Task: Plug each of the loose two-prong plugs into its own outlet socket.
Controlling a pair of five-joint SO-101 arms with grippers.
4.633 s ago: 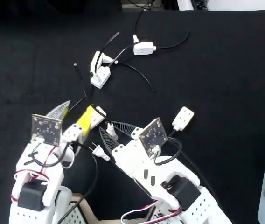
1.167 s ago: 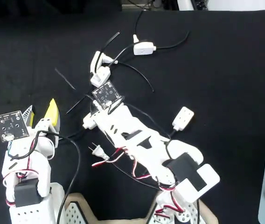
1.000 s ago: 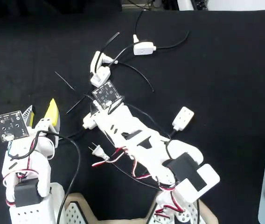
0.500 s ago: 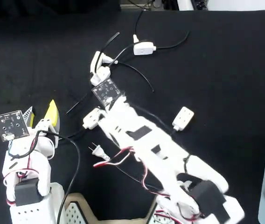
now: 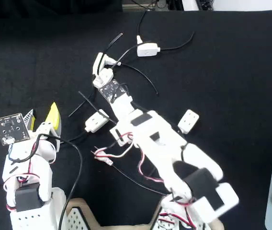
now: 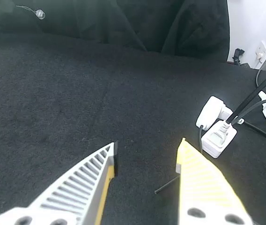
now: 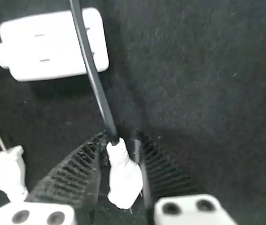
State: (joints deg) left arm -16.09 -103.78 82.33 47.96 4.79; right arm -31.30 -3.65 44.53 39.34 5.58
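Down at the near left, we see the L gripper (image 5: 41, 110) held up over the black table (image 5: 232, 72). Its jaws are wide apart & hold nothing. One finger is yellow, the other is pale w/ ribs.

A bit farther in, the R arm bends low over the middle of the table. The R gripper (image 7: 120, 143) has its two dark fingers slightly open around a small white plug (image 7: 122, 180). A thin black cord (image 7: 90, 75) comes out of that plug & runs off over one end of the near socket (image 5: 96, 121). This socket is white, lies flat just left of the R arm, & its slots are bare. A loose plug (image 7: 4, 171) lies on the cloth near the R gripper w/ its prongs out, not touching the socket.

Off to the right, well apart from the rest, the side socket (image 5: 188, 120) lies by itself.

Farther back, just past the R arm, we see the back socket (image 6: 219, 136) w/ a plug pushed into it & black cords going up from it. A white block (image 6: 210, 110) sits right beside it.

Farthest of all is the far socket (image 5: 148, 49), w/ black cords running off both ways.
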